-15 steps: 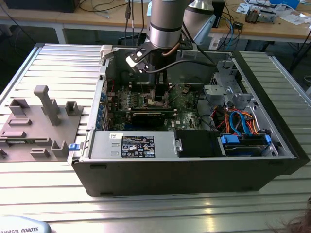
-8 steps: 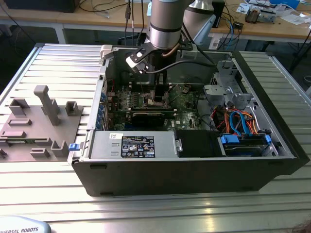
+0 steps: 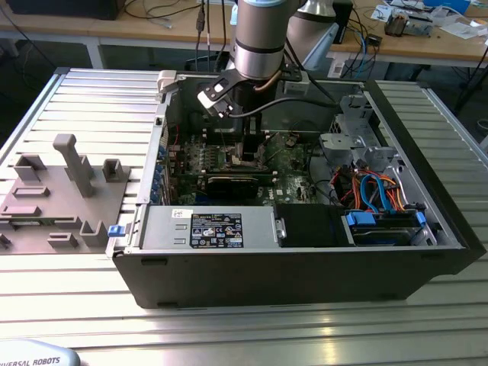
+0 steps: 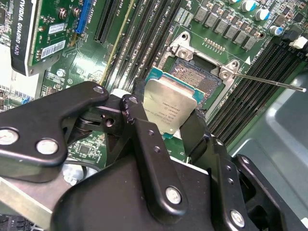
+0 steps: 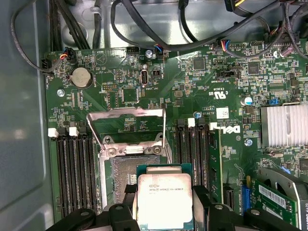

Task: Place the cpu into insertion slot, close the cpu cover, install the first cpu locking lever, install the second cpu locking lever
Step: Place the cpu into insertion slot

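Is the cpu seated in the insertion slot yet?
No: in the first wrist view the gripper grips the cpu, and the insertion slot shows bare contacts.

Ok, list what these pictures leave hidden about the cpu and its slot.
First wrist view: the cpu covers part of the insertion slot; the picture's edge cuts the cpu off.
Second wrist view: the gripper hides one corner of the cpu.
Exterior view: the arm blocks the insertion slot.
Gap between cpu and insertion slot: cannot tell.
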`<act>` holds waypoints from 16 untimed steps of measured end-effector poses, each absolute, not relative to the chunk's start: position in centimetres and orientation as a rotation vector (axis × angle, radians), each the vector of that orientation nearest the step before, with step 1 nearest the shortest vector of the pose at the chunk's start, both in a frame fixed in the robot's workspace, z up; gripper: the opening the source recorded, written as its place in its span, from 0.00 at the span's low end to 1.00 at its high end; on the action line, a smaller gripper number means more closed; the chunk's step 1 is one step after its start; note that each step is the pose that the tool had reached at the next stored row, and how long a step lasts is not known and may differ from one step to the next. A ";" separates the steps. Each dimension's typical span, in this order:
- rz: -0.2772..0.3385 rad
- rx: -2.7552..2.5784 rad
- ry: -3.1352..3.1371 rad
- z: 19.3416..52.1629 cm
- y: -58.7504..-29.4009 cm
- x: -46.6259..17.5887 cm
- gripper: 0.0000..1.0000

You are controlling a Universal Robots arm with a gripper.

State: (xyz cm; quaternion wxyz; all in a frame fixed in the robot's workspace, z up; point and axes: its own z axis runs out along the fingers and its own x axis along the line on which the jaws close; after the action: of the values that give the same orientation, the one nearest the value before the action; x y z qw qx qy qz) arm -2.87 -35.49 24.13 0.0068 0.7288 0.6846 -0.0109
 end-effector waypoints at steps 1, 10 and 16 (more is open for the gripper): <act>-0.034 2.280 2.141 24.1 -35.5 -2.9 0.54; -0.034 2.280 2.141 23.8 -35.0 -2.9 0.54; -0.034 2.243 2.179 23.7 -34.6 -2.9 0.54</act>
State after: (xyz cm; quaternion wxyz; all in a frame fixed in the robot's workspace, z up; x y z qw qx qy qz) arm -2.88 -34.65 23.68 0.0070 0.7171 0.6968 -0.0108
